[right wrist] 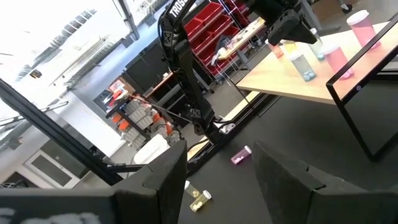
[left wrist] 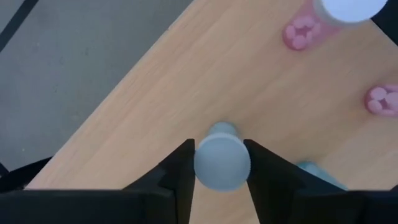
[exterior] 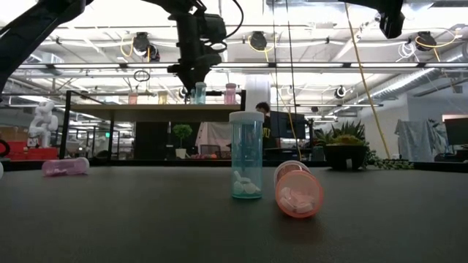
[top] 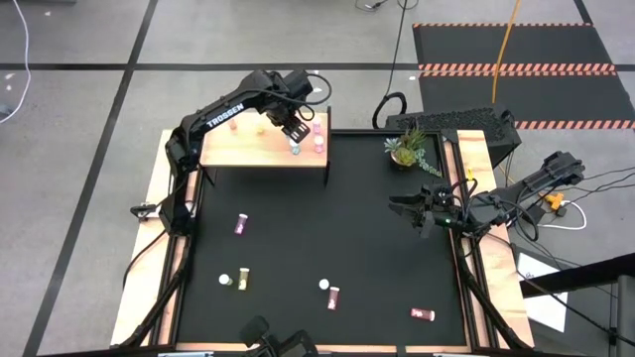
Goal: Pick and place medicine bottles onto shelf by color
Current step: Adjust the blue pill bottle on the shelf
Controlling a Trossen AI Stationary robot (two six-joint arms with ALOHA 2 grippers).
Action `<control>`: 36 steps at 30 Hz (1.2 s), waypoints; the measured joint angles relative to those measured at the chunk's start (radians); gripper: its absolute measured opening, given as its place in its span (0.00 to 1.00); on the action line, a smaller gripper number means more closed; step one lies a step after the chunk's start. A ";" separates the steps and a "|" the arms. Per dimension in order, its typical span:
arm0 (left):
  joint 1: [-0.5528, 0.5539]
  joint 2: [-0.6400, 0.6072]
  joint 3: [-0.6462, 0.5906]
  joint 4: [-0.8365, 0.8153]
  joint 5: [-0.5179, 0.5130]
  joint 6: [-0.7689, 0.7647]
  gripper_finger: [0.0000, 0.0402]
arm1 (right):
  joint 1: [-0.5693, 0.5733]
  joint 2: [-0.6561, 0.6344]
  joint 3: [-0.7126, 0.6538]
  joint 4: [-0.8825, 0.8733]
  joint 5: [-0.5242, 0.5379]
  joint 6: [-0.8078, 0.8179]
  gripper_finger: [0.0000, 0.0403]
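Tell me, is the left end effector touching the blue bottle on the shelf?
Touching. In the left wrist view, both fingers press against the blue bottle's cap, no gap either side. It stands on the shelf.

This looks like a robotics lab or workshop inside a large industrial hall. The table [top: 327, 248] stands on a bare grey concrete floor [top: 79, 119] marked with dark lines, with striped hazard tape [top: 516, 69] edging a black mat at the far right. Exposed ceiling beams [exterior: 329, 66] carry lamps and hanging cables. Beyond the table stand racks of red storage bins [right wrist: 217, 25], and what may be a person [exterior: 263, 120] sits at a far desk.
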 joint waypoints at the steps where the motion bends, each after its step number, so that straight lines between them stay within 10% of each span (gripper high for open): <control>1: 0.000 0.000 0.000 0.003 0.000 0.001 0.31 | 0.000 0.000 0.000 0.000 0.000 0.004 0.44; 36: 0.023 0.027 0.001 0.110 -0.003 0.041 0.33 | 0.000 0.000 0.000 0.069 0.030 0.046 0.44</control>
